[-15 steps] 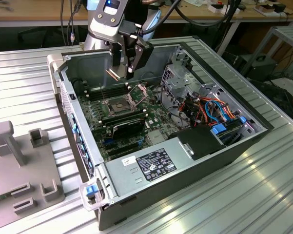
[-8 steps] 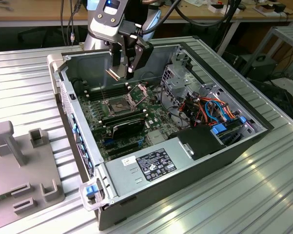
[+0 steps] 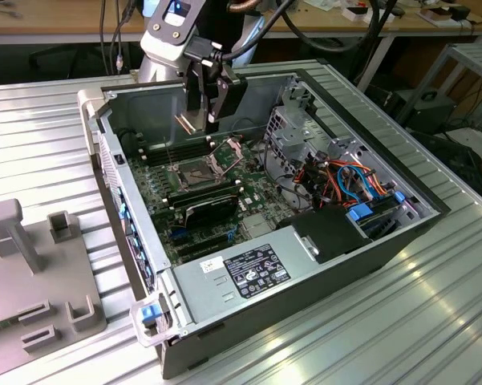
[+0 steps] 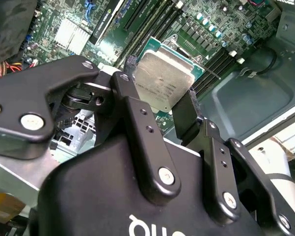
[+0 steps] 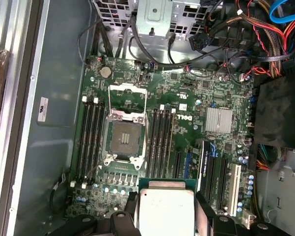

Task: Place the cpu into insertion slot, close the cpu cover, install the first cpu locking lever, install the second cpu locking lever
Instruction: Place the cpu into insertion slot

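- Overhead, the arm (image 3: pixel 172 36) reaches down from the far side into the open computer case (image 3: pixel 305 277), which lies on a ribbed metal table (image 3: pixel 433 321).
- Its wrist points downward over the case's far part, toward the exterior view's left.
- Below it, the green motherboard (image 5: pixel 186 98) covers the case floor, with long black memory slots (image 5: pixel 163 142) on both sides of the socket.
- Fingers of the gripper (image 4: pixel 157 93) are part open around the cpu (image 4: pixel 164 81), one black finger pressing each of two opposite edges.
- Open and swung up on its hinged edge, the cpu cover (image 5: pixel 128 87) stands at the socket's far end, its square window unobstructed.
- Beside that hinge, the insertion slot (image 5: pixel 125 138) lies bare, its dark square contact field exposed inside a silvery rim.
- Held clear above the board, the chip shows its silver-grey face in both wrist views, while a tan-gold side shows in the exterior view (image 3: pixel 184 124).
- Socket and chip are apart, and the chip hangs above and slightly to the exterior view's left of the socket (image 3: pixel 194 170).
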Tool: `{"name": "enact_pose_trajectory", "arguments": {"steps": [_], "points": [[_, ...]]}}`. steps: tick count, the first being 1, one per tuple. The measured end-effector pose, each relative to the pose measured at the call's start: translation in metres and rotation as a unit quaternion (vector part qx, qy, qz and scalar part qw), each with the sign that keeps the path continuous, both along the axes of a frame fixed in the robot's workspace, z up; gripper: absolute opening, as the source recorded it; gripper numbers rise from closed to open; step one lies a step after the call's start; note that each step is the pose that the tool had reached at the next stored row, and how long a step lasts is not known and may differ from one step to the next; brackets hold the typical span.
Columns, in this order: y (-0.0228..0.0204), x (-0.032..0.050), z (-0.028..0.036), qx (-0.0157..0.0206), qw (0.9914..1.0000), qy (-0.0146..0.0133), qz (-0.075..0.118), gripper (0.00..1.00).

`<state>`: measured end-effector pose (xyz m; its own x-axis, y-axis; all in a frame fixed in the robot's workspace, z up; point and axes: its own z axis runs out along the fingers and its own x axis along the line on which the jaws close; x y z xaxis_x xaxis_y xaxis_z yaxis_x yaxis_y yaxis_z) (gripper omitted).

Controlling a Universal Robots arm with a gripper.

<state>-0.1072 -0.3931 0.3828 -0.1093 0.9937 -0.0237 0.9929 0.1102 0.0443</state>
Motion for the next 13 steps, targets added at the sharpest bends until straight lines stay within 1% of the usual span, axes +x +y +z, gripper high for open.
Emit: {"name": "enact_pose_trajectory", "arguments": {"steps": [3,13], "points": [[0.0,0.0008,-0.0042,0.0,0.99998,0.0,-0.006,0.55],[0.0,0.0009,-0.0053,0.0,0.99998,0.0,-0.006,0.55]]}}
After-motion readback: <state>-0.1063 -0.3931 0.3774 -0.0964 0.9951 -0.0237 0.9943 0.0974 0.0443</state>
